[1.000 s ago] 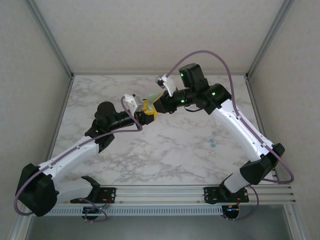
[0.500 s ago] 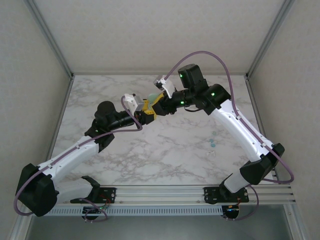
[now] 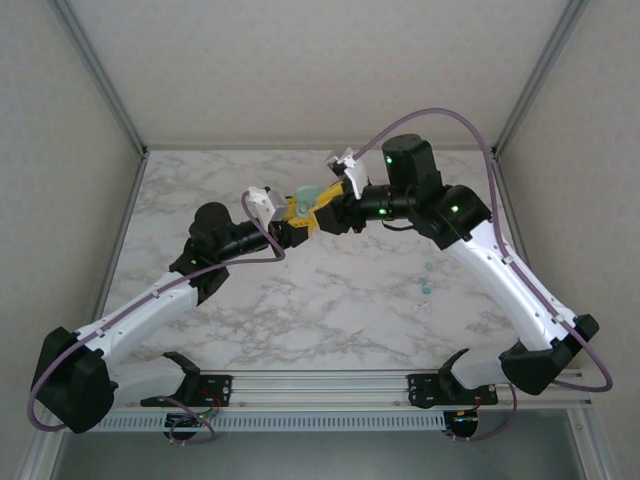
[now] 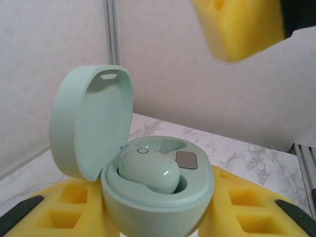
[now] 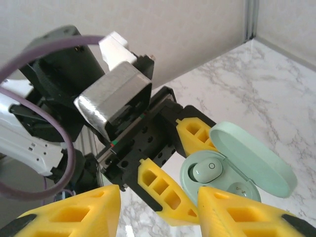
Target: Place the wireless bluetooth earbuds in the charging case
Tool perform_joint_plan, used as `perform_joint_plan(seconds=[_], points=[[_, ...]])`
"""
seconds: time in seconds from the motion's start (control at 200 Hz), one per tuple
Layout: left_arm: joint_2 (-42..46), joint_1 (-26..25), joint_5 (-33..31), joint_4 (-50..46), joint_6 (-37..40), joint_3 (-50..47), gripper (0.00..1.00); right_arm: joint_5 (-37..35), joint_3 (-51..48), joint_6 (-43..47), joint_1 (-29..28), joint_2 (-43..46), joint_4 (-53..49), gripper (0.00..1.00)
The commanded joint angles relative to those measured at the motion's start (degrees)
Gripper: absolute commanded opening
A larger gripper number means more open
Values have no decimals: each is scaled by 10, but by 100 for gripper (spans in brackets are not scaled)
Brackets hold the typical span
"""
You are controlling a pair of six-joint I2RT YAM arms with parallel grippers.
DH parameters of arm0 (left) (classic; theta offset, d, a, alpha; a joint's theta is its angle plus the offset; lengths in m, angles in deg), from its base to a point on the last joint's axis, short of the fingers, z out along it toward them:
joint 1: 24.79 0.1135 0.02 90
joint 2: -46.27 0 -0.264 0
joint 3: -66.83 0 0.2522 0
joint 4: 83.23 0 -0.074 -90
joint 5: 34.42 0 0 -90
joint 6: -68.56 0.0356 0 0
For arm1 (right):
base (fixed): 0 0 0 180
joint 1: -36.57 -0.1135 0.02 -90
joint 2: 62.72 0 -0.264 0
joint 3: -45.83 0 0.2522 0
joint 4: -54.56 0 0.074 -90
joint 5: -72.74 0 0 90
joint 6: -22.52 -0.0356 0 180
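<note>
Clamped in the narrow yellow jaws of left gripper [image 4: 158,220], open-lidded charging case [image 5: 236,162] with 1 earbud [image 4: 148,171] seated inside; just beside it, right gripper [image 5: 158,215] parted, holding nothing.

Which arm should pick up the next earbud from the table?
Right. The left hand holds the open charging case, one earbud seated. The right hand is open and empty, and small teal pieces lie on its side of the table.
</note>
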Motion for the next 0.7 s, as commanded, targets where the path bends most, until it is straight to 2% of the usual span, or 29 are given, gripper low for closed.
perform_joint_plan(seconds=[0.0, 0.075, 0.205, 0.315, 0.36, 0.431, 0.536, 0.581, 0.656, 0.696], points=[[9, -7, -7, 25, 8, 1, 24, -27, -38, -38, 6, 43, 49, 43], [8, -7, -7, 31, 7, -1, 24, -46, -51, -48, 9, 55, 48, 41], [10, -7, -23, 29, 8, -3, 24, -161, -69, -113, 46, 80, 29, 38], [16, -7, -34, 32, 9, -14, 24, -252, -141, -198, 137, 117, 23, 36], [20, -7, -34, 32, 7, -18, 24, -265, -169, -230, 189, 117, -6, 40], [24, -7, -34, 36, 3, -26, 24, -259, -205, -256, 272, 80, -73, 40], [32, -7, -34, 36, -1, -31, 24, -210, -253, -234, 357, 11, -101, 39], [35, -7, -33, 31, 1, -31, 24, -211, -270, -226, 374, -16, -93, 40], [39, -6, -34, 29, 1, -32, 24, -276, -282, -216, 378, -63, -97, 40], [41, -6, -34, 28, 0, -32, 24, -288, -288, -210, 378, -86, -93, 39]])
